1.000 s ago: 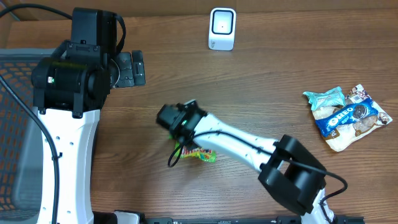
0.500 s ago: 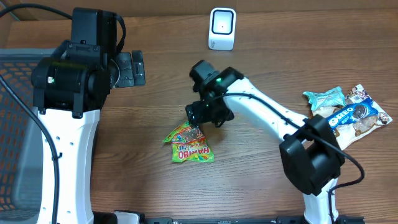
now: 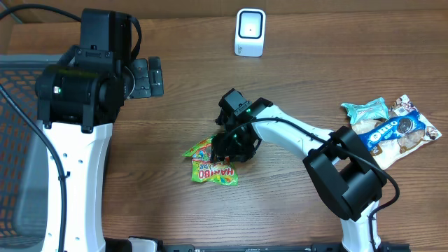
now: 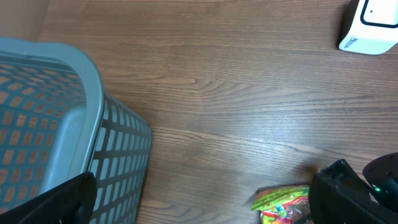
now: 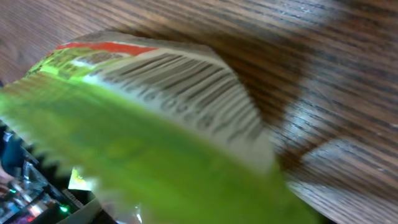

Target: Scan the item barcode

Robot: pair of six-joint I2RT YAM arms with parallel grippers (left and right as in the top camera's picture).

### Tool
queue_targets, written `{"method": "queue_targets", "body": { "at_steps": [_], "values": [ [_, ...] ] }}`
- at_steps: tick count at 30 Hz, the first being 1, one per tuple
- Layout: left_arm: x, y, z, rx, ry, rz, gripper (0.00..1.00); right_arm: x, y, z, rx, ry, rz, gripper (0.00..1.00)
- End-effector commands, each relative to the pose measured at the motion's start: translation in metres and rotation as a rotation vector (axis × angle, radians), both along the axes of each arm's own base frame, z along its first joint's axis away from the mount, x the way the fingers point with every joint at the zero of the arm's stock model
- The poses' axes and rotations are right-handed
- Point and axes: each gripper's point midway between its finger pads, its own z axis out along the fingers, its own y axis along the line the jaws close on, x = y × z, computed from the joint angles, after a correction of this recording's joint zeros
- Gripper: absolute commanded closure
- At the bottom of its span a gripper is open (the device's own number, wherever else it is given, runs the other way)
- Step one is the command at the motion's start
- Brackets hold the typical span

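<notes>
The gummy bag (image 3: pixel 213 166) sits about mid-surface, a bit toward the near side, lying mostly flat with its bright front up. It's thin, crinkly, glossy plastic in green and yellow with some red, and it has a zigzag-cut seam.

The right arm (image 3: pixel 287 129) reaches in from the near right, and its tip is right over the bag's far edge, touching it or as good as. I can't tell whether those jaws are open, closed or pinching the plastic. The arm's head hides them from above, and the wrist camera shows the bag close up, with plenty of bare table too.

That close view does show the barcode (image 5: pixel 186 81): black bars on a white patch, bowed over a hump in the film and blurry. My guess is the arm is there to grab an edge so the bars can face the scanner (image 3: pixel 250 32). That's a small white rounded box with a dark-framed window, standing at the far edge, well apart from the bag.

The left arm (image 3: pixel 77 140) is off on the left, jaws spread wide and empty, beside a grey-blue lattice basket (image 4: pixel 118 168). Way over right, a heap of shiny snack packs (image 3: pixel 392 129) lies on the wood-grain surface (image 3: pixel 315 70).
</notes>
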Motion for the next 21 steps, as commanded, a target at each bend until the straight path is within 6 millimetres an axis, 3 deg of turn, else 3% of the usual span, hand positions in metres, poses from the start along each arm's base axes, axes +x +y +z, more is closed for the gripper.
{"method": "queue_targets", "body": {
  "at_steps": [1, 2, 3, 7, 10, 14, 18, 21],
  "values": [
    [0.002, 0.003, 0.003, 0.023, -0.004, -0.006, 0.01, -0.006, 0.004, -0.001, -0.006, 0.046, -0.055, 0.57],
    [0.002, 0.003, 0.003, 0.023, -0.004, -0.006, 0.0, -0.006, 0.004, -0.001, -0.005, 0.046, -0.055, 0.85],
    [0.002, 0.003, 0.003, 0.023, -0.004, -0.006, 0.0, -0.006, 0.005, -0.001, -0.002, 0.044, -0.056, 0.96],
    [0.002, 0.003, 0.003, 0.023, -0.004, -0.006, 0.0, 0.0, 0.004, 0.005, 0.01, 0.02, -0.056, 0.96],
    [0.002, 0.003, 0.003, 0.022, -0.004, -0.006, 0.0, 0.018, -0.015, 0.015, -0.055, -0.066, -0.098, 0.96],
    [0.002, 0.003, 0.003, 0.023, -0.004, -0.006, 0.01, 0.047, -0.068, 0.044, -0.271, -0.275, -0.182, 0.96],
    [0.002, 0.003, 0.003, 0.023, -0.004, -0.006, 0.0, 0.077, -0.151, 0.093, -0.685, -0.552, -0.324, 0.96],
    [0.002, 0.003, 0.003, 0.023, -0.004, -0.006, 0.0, 0.089, -0.191, 0.107, -0.911, -0.675, -0.371, 0.96]
  ]
}}
